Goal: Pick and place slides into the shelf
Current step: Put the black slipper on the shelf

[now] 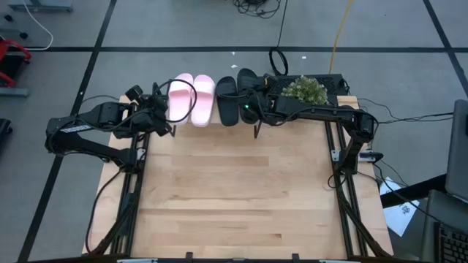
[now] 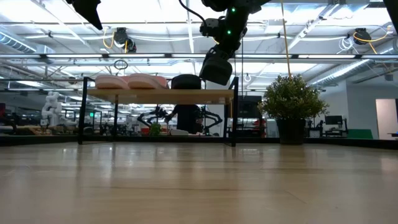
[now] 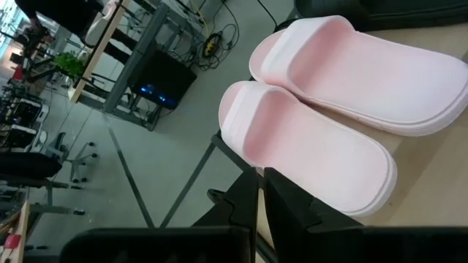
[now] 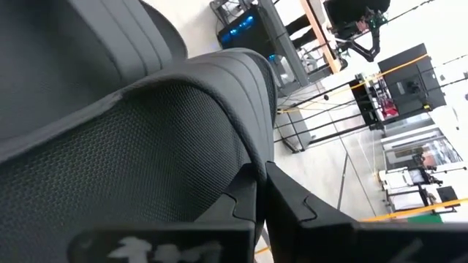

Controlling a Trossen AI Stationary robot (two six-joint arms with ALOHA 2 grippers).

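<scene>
The shelf (image 2: 161, 96) stands at the table's far edge. On its top lie two pale pink slides (image 1: 191, 99) side by side and one black slide (image 1: 227, 101), soles down. A second black slide (image 2: 216, 67) hangs tilted over the shelf's right end, with my right gripper (image 4: 261, 191) shut on it. My left gripper (image 3: 261, 191) is shut and holds nothing. It hovers left of and above the pink slides (image 3: 329, 117). My right gripper pinches the black slide at an edge of its wide strap (image 4: 245, 157) between its two fingers. The fingers come slanting down from the table's right side. The slide hangs tilted below the gripper (image 2: 225, 34), apparently just clear of the shelf top.
A potted plant (image 1: 306, 89) stands right of the shelf at the far right corner. Cables run along both table sides. The wide wooden tabletop (image 1: 234, 190) lies in front of the shelf.
</scene>
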